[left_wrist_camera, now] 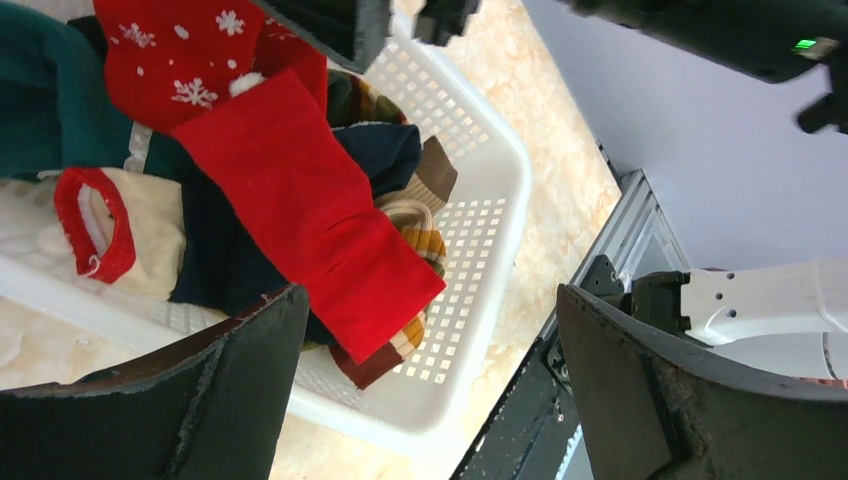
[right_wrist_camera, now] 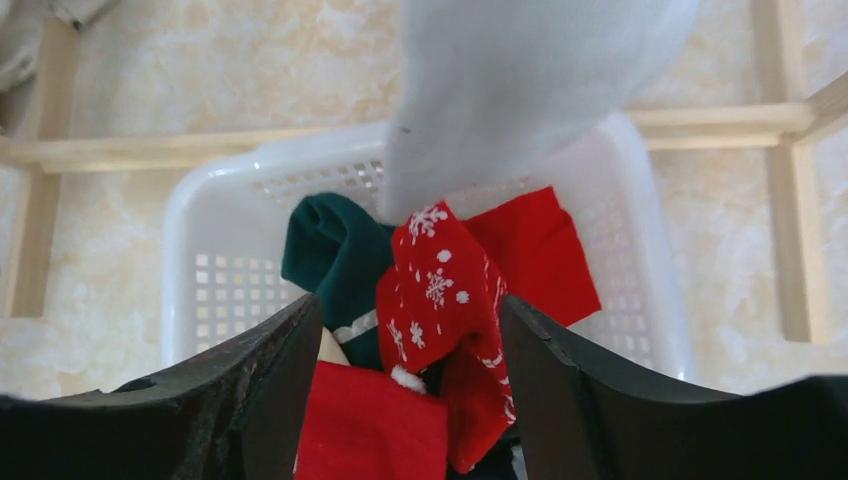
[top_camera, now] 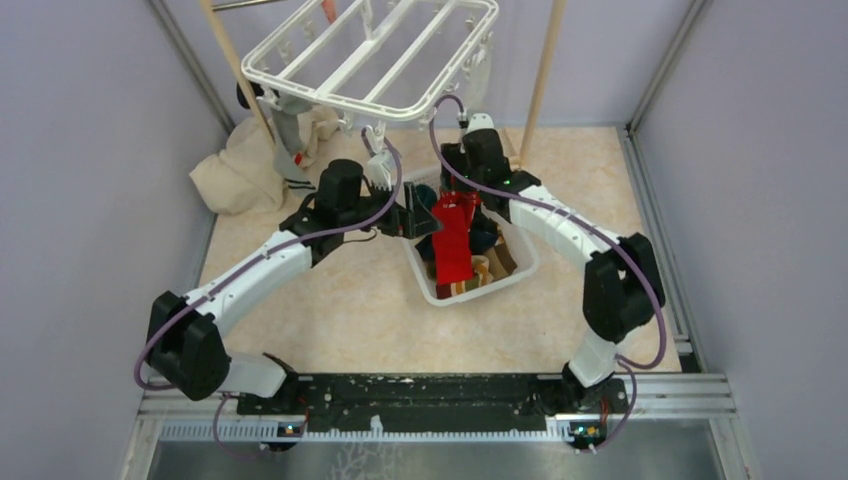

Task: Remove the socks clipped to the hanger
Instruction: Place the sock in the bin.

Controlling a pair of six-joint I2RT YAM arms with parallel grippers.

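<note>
Hanger [top_camera: 340, 97]: white plastic, smooth, slight gloss. Basket [left_wrist_camera: 470, 260]: white plastic, perforated, glossy rim. Red sock [left_wrist_camera: 300, 210]: matt, felt-like cloth (snowflake sock [right_wrist_camera: 435, 290] likewise). Poles [top_camera: 545, 70]: bare pale wood. Left gripper fingers [left_wrist_camera: 640, 400]: black, matt, rough-edged. Tabletop [top_camera: 330, 310]: smooth, marbled beige.

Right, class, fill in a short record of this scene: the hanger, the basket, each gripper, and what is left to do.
hanger: white frame hung over the far side of the table
socks on hanger: grey striped sock hanging below its left end; pale sock dangling in the right wrist view
basket: white, holding red, green and navy socks
left gripper: open, empty, over the basket
right gripper: jaws apart, astride the red snowflake sock in the basket
left to do: at least two socks not yet removed
</note>
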